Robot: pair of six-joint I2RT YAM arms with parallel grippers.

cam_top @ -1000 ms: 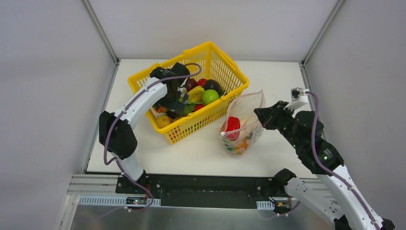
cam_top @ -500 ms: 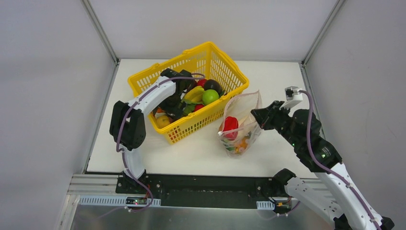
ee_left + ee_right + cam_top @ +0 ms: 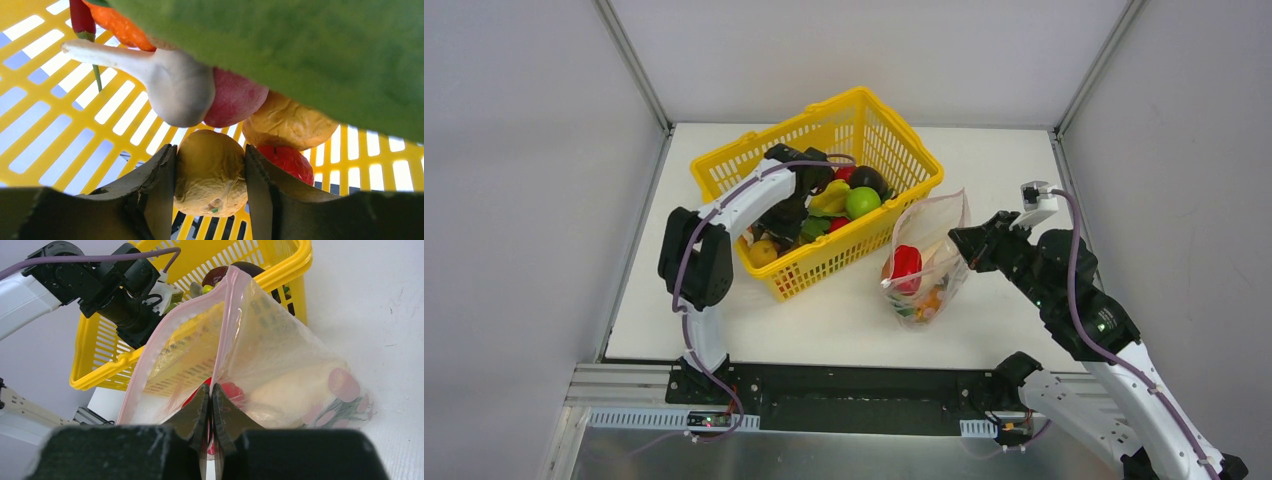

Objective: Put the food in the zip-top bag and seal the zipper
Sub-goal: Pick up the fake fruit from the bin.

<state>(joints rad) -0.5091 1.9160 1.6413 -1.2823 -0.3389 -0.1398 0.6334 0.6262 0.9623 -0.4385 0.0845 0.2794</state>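
My left gripper [image 3: 792, 212] reaches down into the yellow basket [image 3: 894, 128]. In the left wrist view its jaws [image 3: 210, 172] press on both sides of a wrinkled yellow-tan toy fruit [image 3: 211, 170]. Around it lie a white radish [image 3: 172, 85], a pink-red piece [image 3: 234, 102], a tan piece [image 3: 287, 125] and a red piece [image 3: 290, 160]. The clear zip-top bag [image 3: 932, 255] stands right of the basket with a red food piece [image 3: 907, 265] and others inside. My right gripper [image 3: 962, 243] is shut on the bag's mouth edge [image 3: 210, 396], holding the pinkish zipper [image 3: 226, 322] up and the mouth open.
The basket holds more food: a green apple [image 3: 861, 201], a dark avocado [image 3: 867, 178], a yellow-orange fruit [image 3: 762, 252]. A green shape [image 3: 300, 50] fills the top of the left wrist view. Grey walls enclose the white table [image 3: 844, 320].
My left arm has swung right and its gripper has gone deeper into the basket. My right gripper has shifted slightly left with the bag.
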